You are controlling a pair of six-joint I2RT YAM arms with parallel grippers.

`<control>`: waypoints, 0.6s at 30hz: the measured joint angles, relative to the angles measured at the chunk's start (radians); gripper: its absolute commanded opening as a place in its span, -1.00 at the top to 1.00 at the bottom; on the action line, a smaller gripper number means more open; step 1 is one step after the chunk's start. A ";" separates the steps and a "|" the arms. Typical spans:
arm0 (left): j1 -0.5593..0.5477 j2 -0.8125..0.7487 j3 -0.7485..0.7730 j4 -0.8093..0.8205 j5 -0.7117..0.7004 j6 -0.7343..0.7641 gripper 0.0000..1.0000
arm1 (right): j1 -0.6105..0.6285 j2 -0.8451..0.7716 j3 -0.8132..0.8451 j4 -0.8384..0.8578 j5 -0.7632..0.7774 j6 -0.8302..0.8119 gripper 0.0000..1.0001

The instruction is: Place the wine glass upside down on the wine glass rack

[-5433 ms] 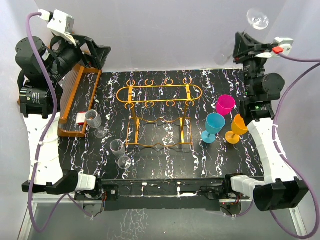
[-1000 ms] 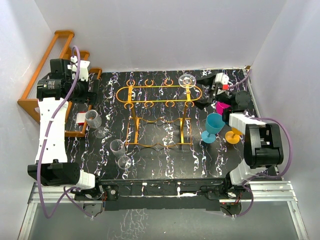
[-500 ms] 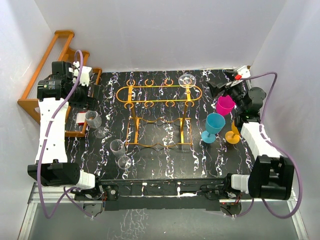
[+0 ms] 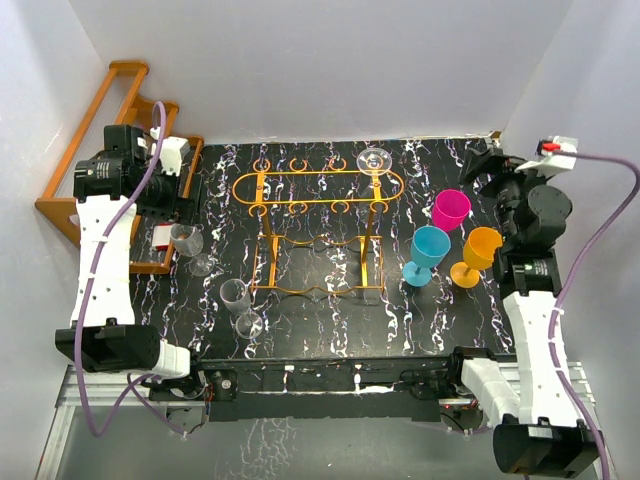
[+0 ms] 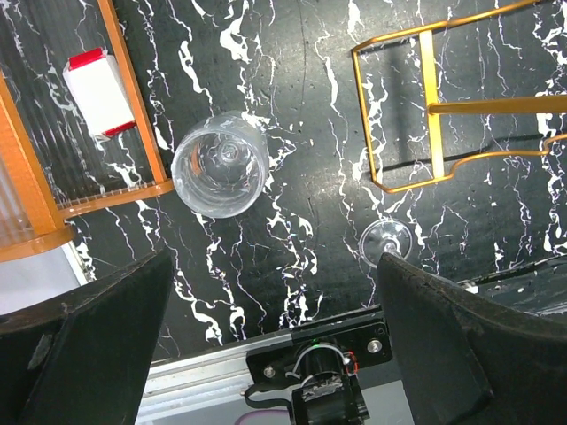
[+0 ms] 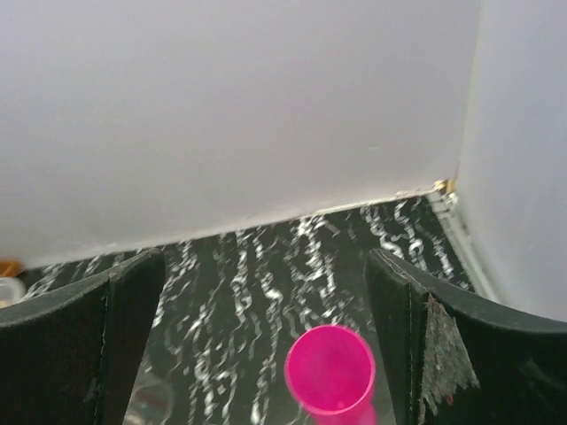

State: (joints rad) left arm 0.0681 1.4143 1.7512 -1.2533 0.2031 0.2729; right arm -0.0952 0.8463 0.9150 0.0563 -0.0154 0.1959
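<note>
The wine glass rack, a thin gold wire stand, stands mid-table. A clear wine glass hangs upside down in a loop at its far right end, foot uppermost. My right gripper is open to the right of the rack, apart from that glass. In the right wrist view it holds nothing and looks down at a pink glass. My left gripper is open above an upright clear glass, with nothing between its fingers.
A second clear glass stands near the front left. Pink, blue and orange glasses stand at the right. An orange wooden rack and a white box with a red end are at the left edge.
My right arm has drawn back from the rack's right end toward the right wall, leaving the clear glass hanging there. The orange glass is uncovered. The left arm has moved well down.
</note>
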 measured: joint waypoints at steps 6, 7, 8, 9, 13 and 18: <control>0.024 0.000 -0.036 0.022 -0.020 -0.009 -0.76 | 0.074 -0.010 0.156 -0.326 -0.020 0.106 -0.97; 0.029 0.001 -0.040 0.030 -0.024 -0.013 -0.68 | 0.092 -0.026 0.153 -0.372 -0.021 0.127 -0.97; 0.035 0.001 -0.043 0.041 -0.027 -0.018 -0.60 | 0.104 -0.039 0.151 -0.405 -0.026 0.138 -0.97; 0.040 0.002 -0.047 0.049 -0.028 -0.021 -0.52 | 0.115 -0.052 0.151 -0.438 -0.035 0.152 -0.97; 0.054 0.027 -0.063 0.084 -0.028 -0.035 -0.25 | 0.147 -0.079 0.151 -0.504 -0.061 0.182 -0.97; 0.061 0.084 -0.100 0.107 -0.027 -0.045 -0.03 | 0.159 -0.082 0.151 -0.537 -0.064 0.198 -0.97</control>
State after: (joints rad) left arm 0.1295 1.4979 1.6516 -1.1461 0.1764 0.2279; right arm 0.0635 0.7647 1.0657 -0.4812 -0.0792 0.3935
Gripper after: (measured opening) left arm 0.546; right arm 0.985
